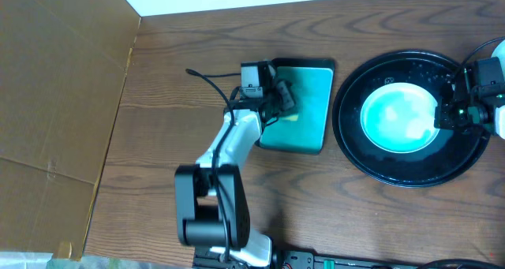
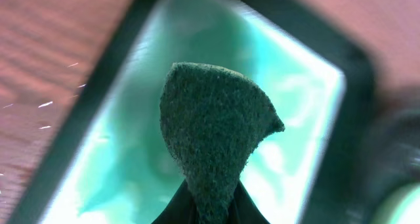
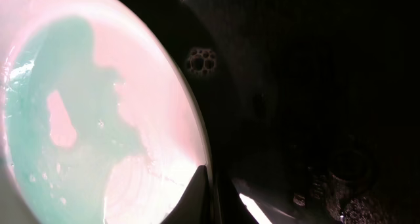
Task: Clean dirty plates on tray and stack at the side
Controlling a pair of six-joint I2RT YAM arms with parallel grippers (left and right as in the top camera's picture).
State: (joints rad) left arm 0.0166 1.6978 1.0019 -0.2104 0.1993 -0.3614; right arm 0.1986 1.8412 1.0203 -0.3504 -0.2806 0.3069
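Overhead shows a teal-smeared plate (image 1: 398, 117) on the black tray (image 1: 369, 163).

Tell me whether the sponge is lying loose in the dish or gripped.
Gripped. The left gripper pinches the sponge at its base over the teal dish. Whether it touches the dish: cannot tell.

At the right edge of the bench (image 1: 173, 103) the right arm (image 1: 491, 76) runs out of frame. Whether one plate (image 1: 398, 117) or several lie in the tray (image 1: 355, 155) cannot be told. The sponge (image 2: 213, 129) hides the left gripper (image 2: 210, 209), cut off below; dish (image 2: 105, 138) blurred
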